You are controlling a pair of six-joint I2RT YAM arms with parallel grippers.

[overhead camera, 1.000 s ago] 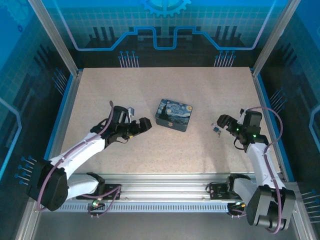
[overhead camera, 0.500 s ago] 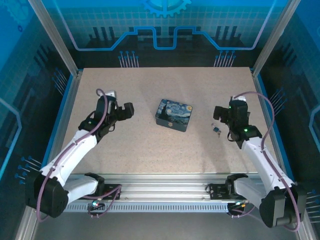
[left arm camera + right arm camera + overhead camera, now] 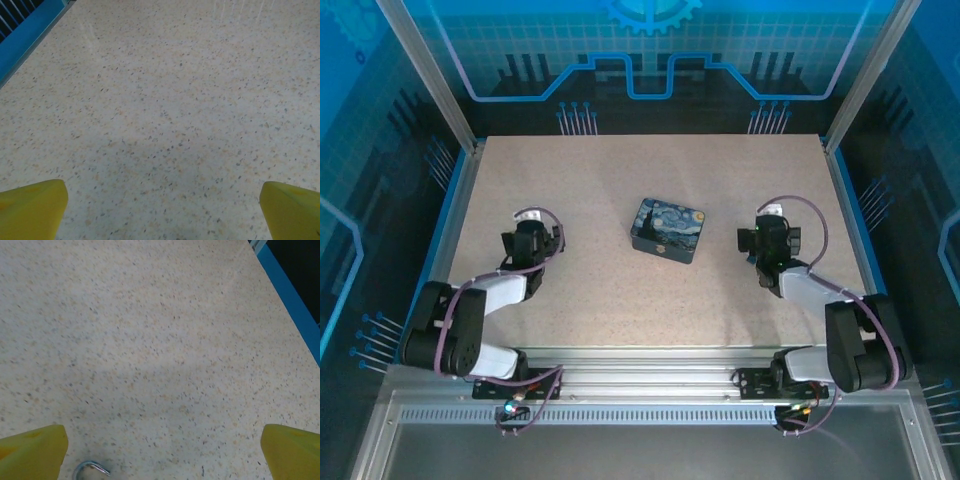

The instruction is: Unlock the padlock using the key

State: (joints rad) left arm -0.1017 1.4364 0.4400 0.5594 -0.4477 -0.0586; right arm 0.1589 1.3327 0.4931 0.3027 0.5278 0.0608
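Padlock location is unconfirmed. The best candidate is a curved steel loop (image 3: 90, 469) at the bottom edge of the right wrist view. It lies on the table (image 3: 150, 340), just beside 1 yellow finger (image 3: 32, 447). Could be a shackle or a key ring, can't tell which.

Risks:
- The loop sits almost under the right gripper (image 3: 162, 452), so a straight descent could land a finger on it and skid it across the smooth top.
- Closing blind could grab the wrong piece and force a regrasp.
- The tin (image 3: 669, 229) is near enough to foul a sideways approach.

Pose: both arms are tucked low near their bases, elbows folded, wrists pitched down at the tabletop. Both finger pairs are spread wide with nothing between them. The left gripper (image 3: 160, 215) is well apart from the loop, across the tin.
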